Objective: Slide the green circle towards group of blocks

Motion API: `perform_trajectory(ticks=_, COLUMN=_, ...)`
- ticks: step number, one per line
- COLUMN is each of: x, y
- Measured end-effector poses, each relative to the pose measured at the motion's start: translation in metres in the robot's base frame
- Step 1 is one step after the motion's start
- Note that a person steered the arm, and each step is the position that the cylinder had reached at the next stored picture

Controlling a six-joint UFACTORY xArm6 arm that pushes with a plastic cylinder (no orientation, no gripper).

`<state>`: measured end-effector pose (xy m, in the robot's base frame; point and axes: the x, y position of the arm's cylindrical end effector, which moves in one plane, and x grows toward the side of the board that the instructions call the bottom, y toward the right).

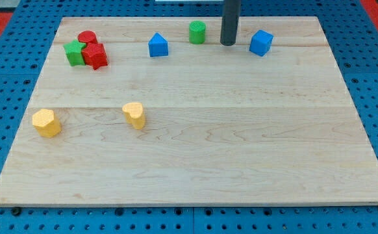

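Note:
The green circle (197, 32) stands near the view's top edge of the wooden board, a little right of centre-left. My tip (228, 43) is just to its right, a small gap apart, between it and a blue cube (261, 43). A group of blocks sits at the view's top left: a red cylinder (88, 38), a green star (75, 53) and a red star (96, 56), touching each other. A blue house-shaped block (158, 45) lies between the green circle and that group.
A yellow hexagon-like block (47, 123) sits at the view's left. A yellow heart (134, 114) lies right of it. The wooden board (195, 156) rests on a blue pegboard (371, 78).

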<state>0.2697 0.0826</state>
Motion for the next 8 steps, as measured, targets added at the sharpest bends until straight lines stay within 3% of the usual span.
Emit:
perform_trajectory(ticks=2, x=-0.035, y=-0.031)
perform_trajectory(ticks=4, x=-0.036, y=-0.152)
perform_trajectory(ticks=6, x=-0.034, y=-0.163)
perform_trajectory(ticks=8, x=-0.023, y=-0.225)
